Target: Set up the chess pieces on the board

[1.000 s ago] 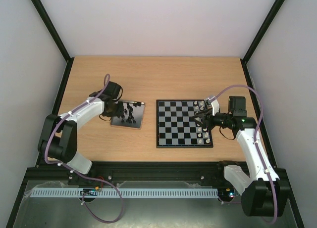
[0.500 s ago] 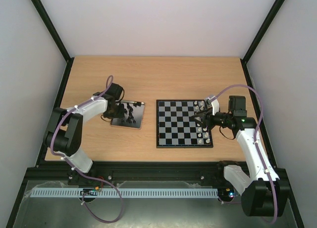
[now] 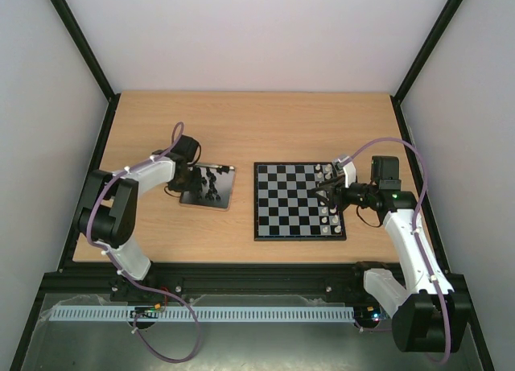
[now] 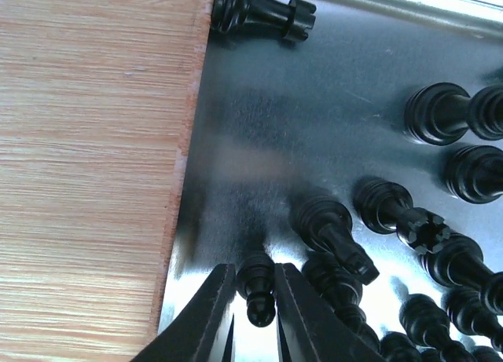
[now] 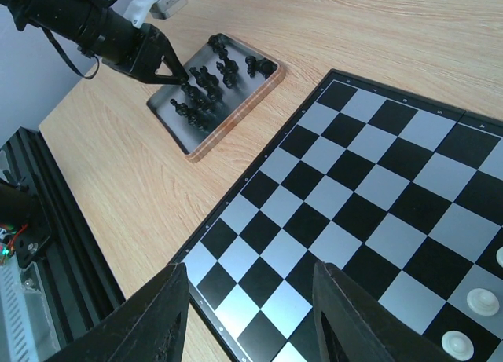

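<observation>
Several black chess pieces (image 4: pixel 440 244) stand and lie on a shiny metal tray (image 4: pixel 251 126) left of the board (image 3: pixel 286 202). In the left wrist view my left gripper (image 4: pixel 253 277) is shut on a small black pawn (image 4: pixel 258 295) near the tray's left edge, both fingers touching its sides. From above, the left gripper (image 3: pixel 191 180) sits low over the tray (image 3: pixel 205 204). My right gripper (image 5: pixel 251 287) hangs open over the chequered board (image 5: pixel 354 189), with nothing between its fingers. No black pieces show on the board.
White pieces (image 3: pixel 330 204) stand in the board's two right-hand columns, under the right arm; three of these white pieces (image 5: pixel 479 301) show in the right wrist view. A black rook (image 4: pixel 263 12) lies on its side at the tray's far corner. Bare wooden table (image 3: pixel 241 129) surrounds both.
The left arm's elbow has swung slightly right while its gripper stayed low over the tray. The right arm has not moved.
</observation>
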